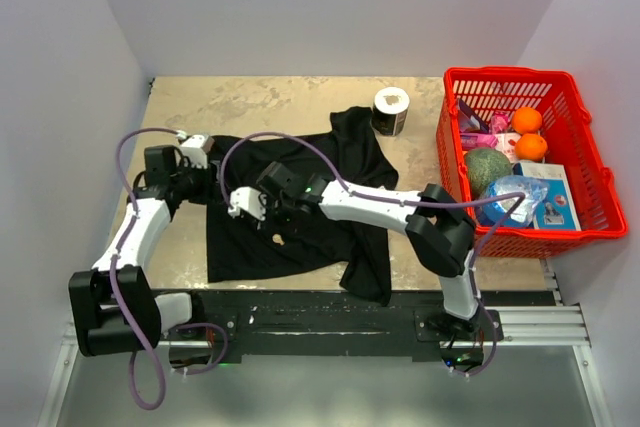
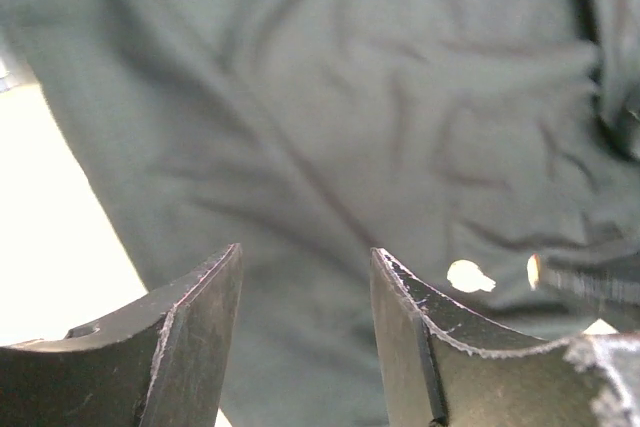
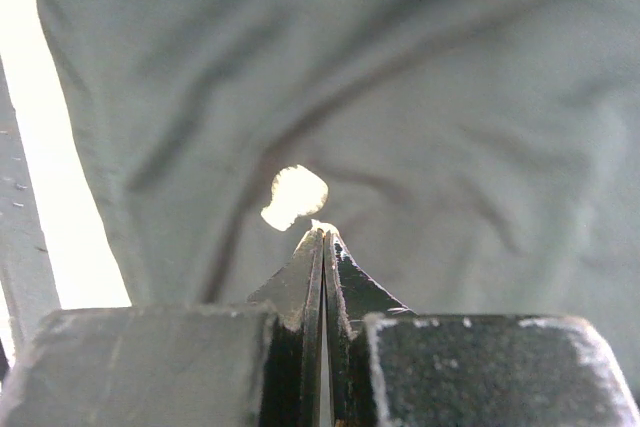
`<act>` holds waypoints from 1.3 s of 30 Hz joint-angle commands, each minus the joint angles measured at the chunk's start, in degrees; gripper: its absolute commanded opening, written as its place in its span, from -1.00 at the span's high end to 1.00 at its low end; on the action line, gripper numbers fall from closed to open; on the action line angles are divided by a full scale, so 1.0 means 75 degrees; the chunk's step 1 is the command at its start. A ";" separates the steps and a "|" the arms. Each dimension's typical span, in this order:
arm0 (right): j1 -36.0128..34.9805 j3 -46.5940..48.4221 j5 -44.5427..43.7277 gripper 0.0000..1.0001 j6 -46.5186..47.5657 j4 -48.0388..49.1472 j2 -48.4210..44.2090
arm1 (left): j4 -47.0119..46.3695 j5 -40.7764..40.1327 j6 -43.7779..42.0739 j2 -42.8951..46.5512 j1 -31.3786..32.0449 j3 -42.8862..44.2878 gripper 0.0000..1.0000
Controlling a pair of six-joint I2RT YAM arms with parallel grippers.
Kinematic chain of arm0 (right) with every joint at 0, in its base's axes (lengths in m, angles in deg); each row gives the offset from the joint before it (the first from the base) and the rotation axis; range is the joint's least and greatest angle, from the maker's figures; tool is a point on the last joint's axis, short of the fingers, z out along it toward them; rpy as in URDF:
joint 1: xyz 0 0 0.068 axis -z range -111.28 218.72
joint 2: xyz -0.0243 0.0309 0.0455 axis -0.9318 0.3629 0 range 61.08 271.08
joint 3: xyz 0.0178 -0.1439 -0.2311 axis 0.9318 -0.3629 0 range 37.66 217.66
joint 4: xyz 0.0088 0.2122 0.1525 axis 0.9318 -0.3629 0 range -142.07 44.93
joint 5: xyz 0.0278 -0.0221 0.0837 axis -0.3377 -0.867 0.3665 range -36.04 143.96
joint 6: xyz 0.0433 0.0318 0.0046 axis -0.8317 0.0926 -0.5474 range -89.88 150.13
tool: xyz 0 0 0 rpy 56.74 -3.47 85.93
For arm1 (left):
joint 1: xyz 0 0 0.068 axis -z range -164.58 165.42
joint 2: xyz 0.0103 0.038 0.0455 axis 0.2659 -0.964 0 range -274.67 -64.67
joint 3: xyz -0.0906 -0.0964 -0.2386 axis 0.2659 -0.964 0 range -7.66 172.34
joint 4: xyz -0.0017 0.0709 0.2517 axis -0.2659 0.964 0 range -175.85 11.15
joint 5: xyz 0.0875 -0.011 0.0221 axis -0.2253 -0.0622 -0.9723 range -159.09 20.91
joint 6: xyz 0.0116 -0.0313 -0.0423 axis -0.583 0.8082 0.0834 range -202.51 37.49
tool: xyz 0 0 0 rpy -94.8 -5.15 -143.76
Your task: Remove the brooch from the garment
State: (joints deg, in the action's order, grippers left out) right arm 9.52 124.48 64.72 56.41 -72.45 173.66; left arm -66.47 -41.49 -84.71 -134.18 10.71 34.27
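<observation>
Right wrist view puts the right gripper [image 3: 322, 242] nearest, its two dark fingers pressed flat together with no gap. A pale glint sits at their shared tip; whether it is pinched there cannot be told. Just past the tip lies the brooch [image 3: 295, 195], a small bright blob resting on the garment [image 3: 450, 97], whose black cloth runs in soft folds across the rest of the picture.

From the left wrist, the left gripper [image 2: 305, 282] has its fingers spread wide, with bare cloth of the garment showing between them and nothing held. The brooch sits on the cloth beyond the right-hand finger.

Seen from the top external camera, the garment lies spread and rumpled on the table [image 1: 250, 97], one part folded up along its right side. The brooch shows as a pale speck on the garment's near half, toward its left. The right gripper hangs over the garment just beyond that speck, and the left gripper is at the garment's left edge. A roll of toilet paper [image 1: 391, 110] stands just past the garment's far edge. A red basket [image 1: 500, 75] of oranges [image 1: 527, 119] and packets stands off the garment's right side.
</observation>
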 commanded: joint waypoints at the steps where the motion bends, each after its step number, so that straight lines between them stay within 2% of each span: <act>1: -0.0379 0.0574 0.0194 1.00 0.0292 -0.0286 0.0247 | -0.0087 -0.0210 0.0233 0.0409 -0.0858 0.0467 -0.18; 7: -0.0567 0.0926 -0.0017 1.00 0.0351 -0.1048 0.0552 | -0.0368 -0.0585 0.1065 0.0866 -0.1550 0.0619 -0.21; 20: -0.0732 0.1864 -0.1060 1.00 0.0374 -0.1916 0.1244 | -0.0544 -0.0644 0.1160 0.1288 -0.1950 0.0561 -0.23; 39: -0.0732 0.1349 -0.1201 1.00 0.0222 -0.1377 0.1197 | -0.0873 -0.0363 0.1570 0.0995 -0.2290 0.0889 -0.27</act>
State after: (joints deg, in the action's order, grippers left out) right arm 4.23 135.17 56.20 58.64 -84.32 183.08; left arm -70.56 -45.25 -73.93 -126.31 -5.66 38.05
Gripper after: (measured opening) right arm 0.007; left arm 0.631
